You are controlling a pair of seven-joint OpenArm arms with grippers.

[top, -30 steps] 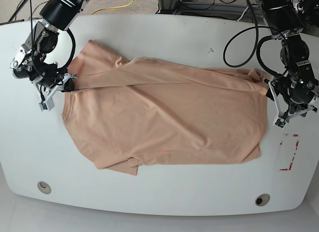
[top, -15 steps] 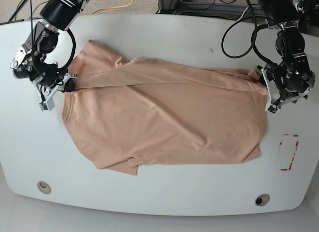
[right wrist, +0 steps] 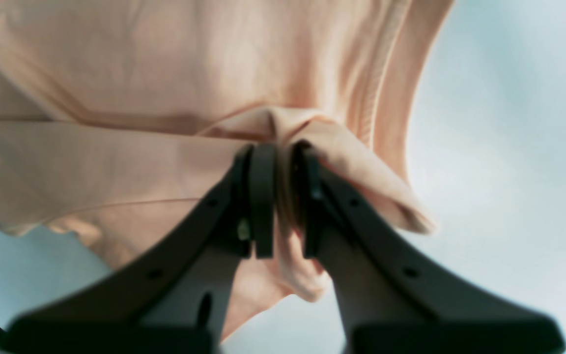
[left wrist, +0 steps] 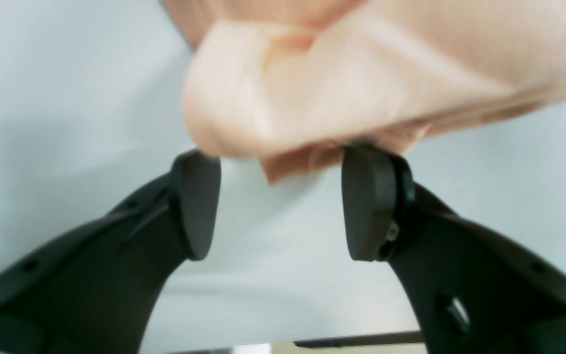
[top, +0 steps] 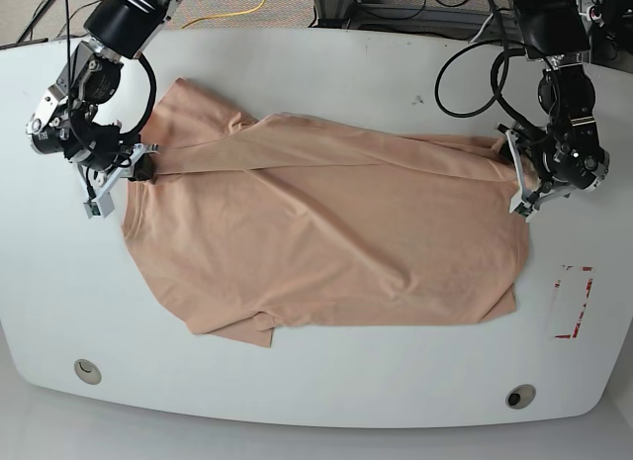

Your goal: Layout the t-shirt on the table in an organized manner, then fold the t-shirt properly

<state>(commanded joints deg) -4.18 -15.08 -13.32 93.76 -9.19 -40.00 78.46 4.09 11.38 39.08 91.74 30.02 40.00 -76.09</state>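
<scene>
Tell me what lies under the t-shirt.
Under the t-shirt only the white table shows around its edges. Whatever the cloth covers stays hidden. The right gripper pinches one fold.

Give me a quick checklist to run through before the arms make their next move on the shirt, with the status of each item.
1. Right gripper pinching the t-shirt: ok, jaws closed on a fold of cloth.
2. Left gripper gripping the shirt: not ok, jaws stand open with the bunched hem just at the fingertips.
3. Hem between the left fingers: cannot tell, cloth meets the tips but may not reach between them.
4. Shirt flat on the table: not ok, a fold runs across its upper part.
5. Shirt fully on the table: ok.
</scene>
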